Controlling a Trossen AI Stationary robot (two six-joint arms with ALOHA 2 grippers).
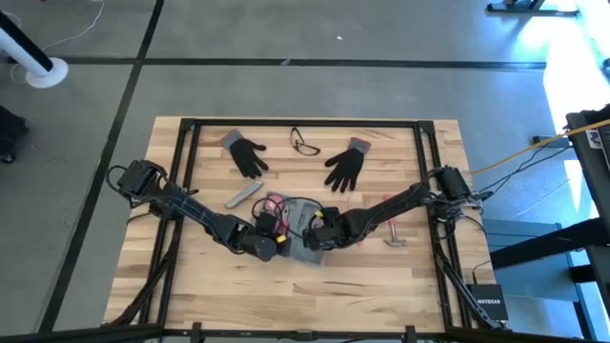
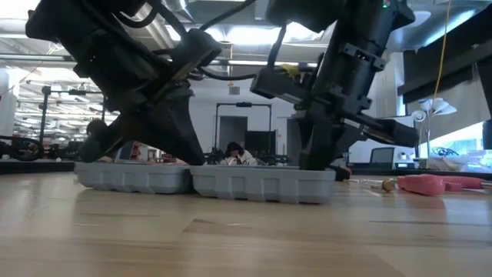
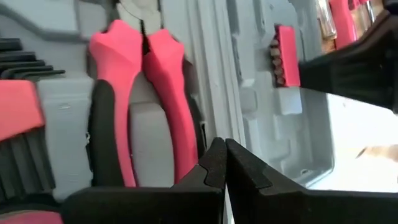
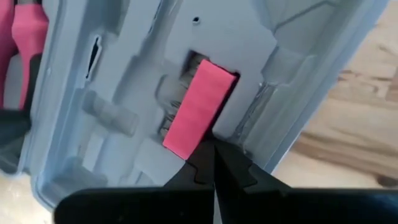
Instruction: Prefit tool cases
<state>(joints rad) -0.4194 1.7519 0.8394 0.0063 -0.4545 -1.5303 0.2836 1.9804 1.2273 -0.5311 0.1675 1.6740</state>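
A: Blue-grey plastic is filling both wrist views. I'm working right over the tool case point(image 1: 303, 250), which is lying opened flat near the middle of the table, toward the front edge.

B: And the jaws?

A: Both pairs are pressed together, holding nothing. I'm keeping the right gripper point(image 4: 214, 163) tipped against a pink block point(image 4: 198, 107) sitting in its recess, and the left gripper point(image 3: 225, 163) is hanging just above the pink-handled pliers point(image 3: 140, 99) seated in the other half.

B: What's worrying you?

A: I'm thinking a hard push could tip that block out, or skid the light case across the wood. The arms are crowding each other too, so I'm watching for a knock between them.

B: Farther out?

A: A pink-handled tool point(image 1: 389, 211) is lying loose beside the right arm, a slim grey bar point(image 1: 243, 194) left of the case, and two black gloves point(image 1: 248, 154) with glasses point(image 1: 304, 144) are sitting beyond.
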